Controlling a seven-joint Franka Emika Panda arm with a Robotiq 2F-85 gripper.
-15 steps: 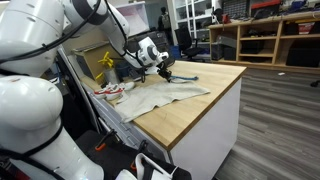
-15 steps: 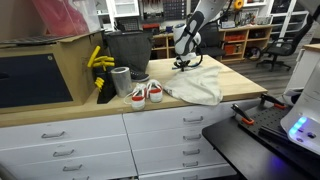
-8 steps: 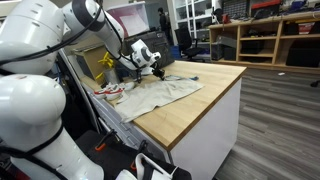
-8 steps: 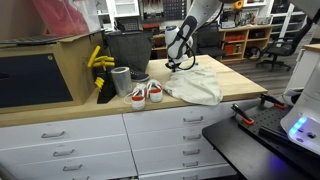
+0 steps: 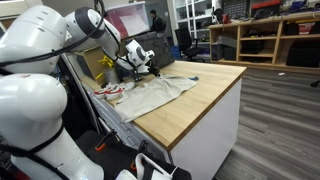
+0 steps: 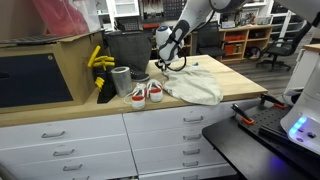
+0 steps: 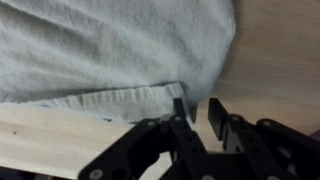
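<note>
A pale grey cloth [image 5: 160, 92] lies spread on the wooden countertop [image 5: 205, 100], and it shows in both exterior views [image 6: 195, 85]. My gripper [image 5: 150, 68] is low over the cloth's far corner [image 6: 165, 62]. In the wrist view the cloth [image 7: 110, 50] fills the upper part, with its hemmed edge reaching one finger. The gripper's [image 7: 197, 112] fingers stand a narrow gap apart, bare wood shows between them, and no cloth is visibly pinched.
A pair of white and red shoes [image 6: 147, 93] sits beside the cloth near the counter's front edge. A grey cup [image 6: 120, 80], a black bin [image 6: 125, 48] and a yellow object [image 6: 97, 58] stand beyond the shoes. Shelves fill the background.
My gripper has moved along the counter toward the shoes and black bin. The cloth's far edge has shifted the same way with it.
</note>
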